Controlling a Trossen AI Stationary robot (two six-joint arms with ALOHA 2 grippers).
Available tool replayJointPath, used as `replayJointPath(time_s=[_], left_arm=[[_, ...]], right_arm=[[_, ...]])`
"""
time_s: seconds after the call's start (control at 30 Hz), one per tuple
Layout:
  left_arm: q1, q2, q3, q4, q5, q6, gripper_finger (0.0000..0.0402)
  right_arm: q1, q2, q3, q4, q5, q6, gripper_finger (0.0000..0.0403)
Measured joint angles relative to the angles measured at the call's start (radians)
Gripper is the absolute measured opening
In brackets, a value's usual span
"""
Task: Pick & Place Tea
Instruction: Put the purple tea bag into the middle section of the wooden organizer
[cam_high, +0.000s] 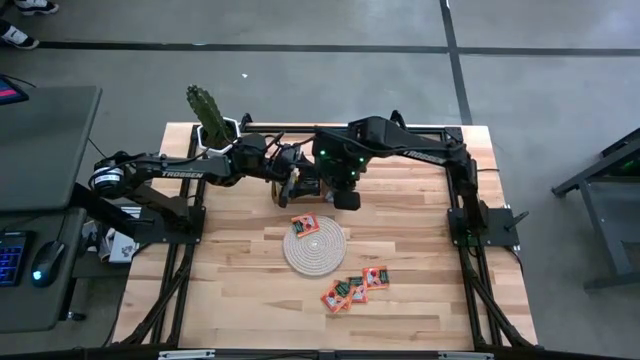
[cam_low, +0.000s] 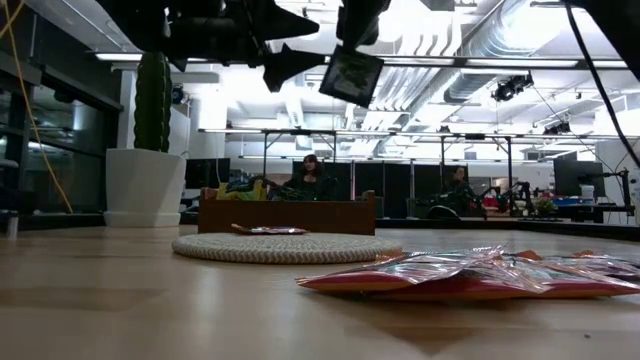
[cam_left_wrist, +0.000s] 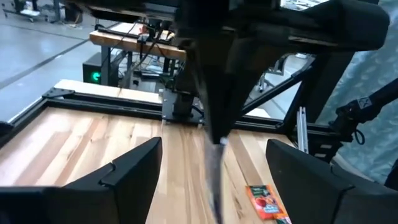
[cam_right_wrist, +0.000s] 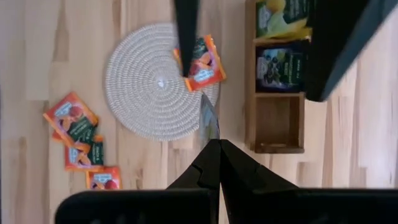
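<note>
My right gripper (cam_right_wrist: 214, 144) hangs over the far middle of the table, beside the wooden tray (cam_right_wrist: 298, 99), and is shut on a dark tea sachet (cam_low: 350, 75). My left gripper (cam_left_wrist: 212, 147) points level at it from the table's left. It is open, with one finger on either side of the hanging sachet (cam_left_wrist: 214, 177) and not touching it. One orange-red sachet (cam_high: 304, 224) lies flat on the round woven mat (cam_high: 316, 250). Several more orange-red sachets (cam_high: 355, 288) lie in a loose pile on the table near the front. Yellow-green sachets (cam_right_wrist: 278, 17) and dark sachets (cam_right_wrist: 278, 68) fill two tray compartments. My right gripper pinches the sachet's upper edge (cam_right_wrist: 209, 132) between its two fingers. The fingers come from above, slanting down. The sachet hangs below them, tilted and lifted clear of the table and tray, and it shows edge-on in both wrist views.
A cactus in a white pot (cam_high: 212, 118) stands at the far left corner of the table. The tray's third compartment (cam_right_wrist: 278, 121) holds nothing. Bare wood (cam_high: 230, 290) lies at the near left. People sit in the room behind the table (cam_low: 310, 172).
</note>
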Motion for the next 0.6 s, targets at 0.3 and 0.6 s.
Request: replayJointPath(time_s=[0.3, 0.6], left_arm=[[0.0, 0.0, 0.0, -0.024, -0.004, -0.006, 0.0282], [0.0, 0.0, 0.0, -0.071, -0.028, -0.005, 0.0281]], right_arm=[[-0.016, 0.0, -0.015, 0.107, -0.008, 0.007, 0.0], [-0.019, 0.0, -0.015, 0.152, 0.004, 0.01, 0.0]])
